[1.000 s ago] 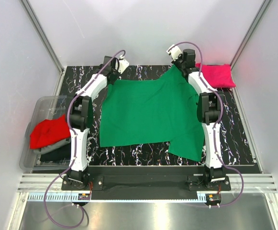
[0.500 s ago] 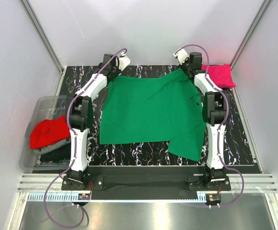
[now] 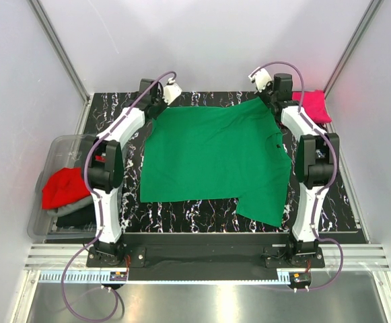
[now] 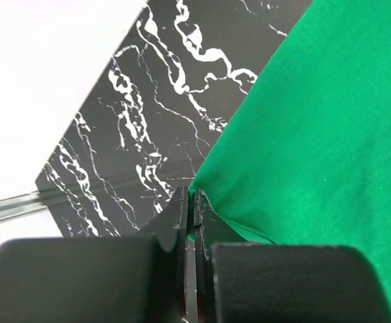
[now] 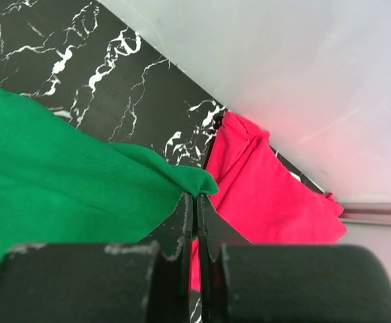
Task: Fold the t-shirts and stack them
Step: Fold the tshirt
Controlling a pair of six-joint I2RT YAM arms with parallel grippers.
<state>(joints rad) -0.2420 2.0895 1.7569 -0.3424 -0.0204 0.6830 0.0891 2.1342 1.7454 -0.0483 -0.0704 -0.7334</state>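
1. On the black marbled table (image 3: 202,210), seen from above, the green shirt (image 3: 212,158) lay spread between the arms, its held far edge running left to right. The left gripper (image 3: 157,108) pinched the far-left corner and the right gripper (image 3: 268,101) the far-right. The cloth's bulk lay nearward of both, so a fold would likely draw that edge toward the bases. A pink shirt (image 3: 311,106) lay far right; a red shirt (image 3: 66,187) sat in the bin (image 3: 59,145).
2. At the left wrist, closed jaws clamped the green corner, the cloth trailing rightward.
3. At the right wrist, closed jaws nipped the green tip, just beside the pink shirt. No lettering or label was readable.
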